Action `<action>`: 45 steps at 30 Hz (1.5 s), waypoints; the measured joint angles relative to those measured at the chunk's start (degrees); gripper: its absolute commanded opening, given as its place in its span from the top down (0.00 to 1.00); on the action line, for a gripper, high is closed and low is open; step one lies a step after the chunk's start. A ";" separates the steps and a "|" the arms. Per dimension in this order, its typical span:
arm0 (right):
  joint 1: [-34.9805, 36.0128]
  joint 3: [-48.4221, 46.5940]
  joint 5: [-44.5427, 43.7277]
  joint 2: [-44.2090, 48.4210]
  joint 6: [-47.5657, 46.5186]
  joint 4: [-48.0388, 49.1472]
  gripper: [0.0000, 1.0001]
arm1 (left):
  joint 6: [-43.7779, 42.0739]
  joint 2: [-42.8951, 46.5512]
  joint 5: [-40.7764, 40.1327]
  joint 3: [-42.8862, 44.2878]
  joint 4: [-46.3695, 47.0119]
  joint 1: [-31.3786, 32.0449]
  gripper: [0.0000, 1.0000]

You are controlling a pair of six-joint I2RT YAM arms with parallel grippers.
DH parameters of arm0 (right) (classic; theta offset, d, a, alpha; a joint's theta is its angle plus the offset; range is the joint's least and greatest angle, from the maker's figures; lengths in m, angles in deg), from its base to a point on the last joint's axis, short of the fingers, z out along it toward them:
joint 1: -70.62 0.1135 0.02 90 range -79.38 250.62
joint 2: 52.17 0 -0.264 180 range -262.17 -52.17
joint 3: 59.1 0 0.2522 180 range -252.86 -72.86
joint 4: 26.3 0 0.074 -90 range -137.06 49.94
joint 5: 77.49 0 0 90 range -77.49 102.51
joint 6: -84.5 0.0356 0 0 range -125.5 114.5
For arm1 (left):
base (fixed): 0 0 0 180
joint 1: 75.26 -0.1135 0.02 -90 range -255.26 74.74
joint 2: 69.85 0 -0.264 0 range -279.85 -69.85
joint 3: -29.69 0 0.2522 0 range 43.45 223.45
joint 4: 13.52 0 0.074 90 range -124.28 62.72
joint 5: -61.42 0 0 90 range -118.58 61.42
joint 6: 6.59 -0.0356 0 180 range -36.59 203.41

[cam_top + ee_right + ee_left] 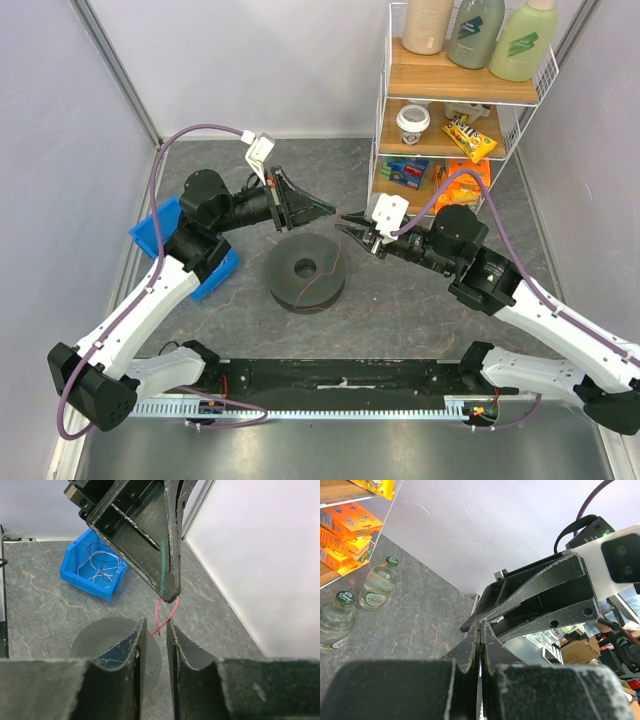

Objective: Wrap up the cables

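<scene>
Grey, marble-veined tabletop [400,310] under plain matte white walls, with a white wire rack [383,120] carrying wooden shelves in the far right corner. At centre sat the dark grey spool [285,272], a flat round disc, and the right wrist view showed its face finely perforated like mesh. And there was the meeting point: the left gripper [172,595], rough black plastic shaped like a wedge, was clamped tight at its tip on a pink cable [168,612], a string-thin glossy strand hanging as a small crossed loop. The right gripper [155,624] sat just below with its scuffed jaws parted by a narrow gap, the loop's lower end dipping between them. Whether the strand touched either pad was hard to tell. Its tail vanished behind the fingers. More cables [100,566], pale and dark, lay coiled loosely in the hard blue bin [84,582], which the left arm mostly covered from above. From the top view the pink strand was just a faint thin line.
</scene>
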 measured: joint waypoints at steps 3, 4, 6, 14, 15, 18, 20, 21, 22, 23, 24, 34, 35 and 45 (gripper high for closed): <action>0.00 0.04 -0.04 -0.13 0.20 0.13 0.78 | 0.37 0.02 0.17 -0.20 0.24 -0.04 0.98; 0.00 0.07 -0.22 -0.15 0.33 0.13 0.80 | 0.44 0.02 0.37 -0.24 0.37 -0.09 0.98; 0.00 0.07 -0.44 -0.20 0.50 0.11 0.80 | 0.74 0.04 0.92 -0.35 0.66 -0.11 0.98; 0.00 0.13 -1.38 -0.22 1.49 0.11 0.81 | 1.40 0.63 2.34 -1.16 2.25 -0.11 0.98; 0.00 0.17 -1.53 -0.22 1.53 0.11 0.84 | 1.44 0.70 2.54 -1.18 2.45 -0.11 0.98; 0.00 0.39 -1.75 -0.22 1.90 0.15 0.94 | 1.60 0.83 2.71 -1.18 2.71 -0.11 0.98; 0.00 0.66 -1.77 -0.22 2.16 0.09 1.00 | 1.66 0.90 2.89 -1.22 2.93 -0.11 0.98; 0.00 0.74 -1.75 -0.22 2.21 0.13 1.00 | 1.68 0.90 2.95 -1.31 3.19 -0.11 0.98; 0.00 0.74 -1.77 -0.22 2.34 0.11 1.00 | 1.73 0.90 2.95 -1.44 3.41 -0.11 0.94; 0.00 0.76 -1.75 -0.22 2.43 0.11 1.00 | 1.75 0.90 2.97 -1.53 3.50 -0.13 0.78; 0.00 0.76 -1.77 -0.22 2.43 0.11 1.00 | 1.73 0.90 2.97 -1.53 3.48 -0.28 0.58; -1.77 1.03 -5.99 2.60 1.92 -2.19 1.00 | -17.70 -0.76 2.21 4.24 -21.49 -12.90 0.07; -2.36 1.03 -6.78 3.30 1.60 -2.62 1.00 | -22.80 -2.64 1.79 6.16 -26.40 -15.17 0.06; -5.84 -1.27 -11.87 6.64 -4.92 -10.27 1.00 | -55.76 -31.63 2.05 22.75 -61.35 -23.21 0.04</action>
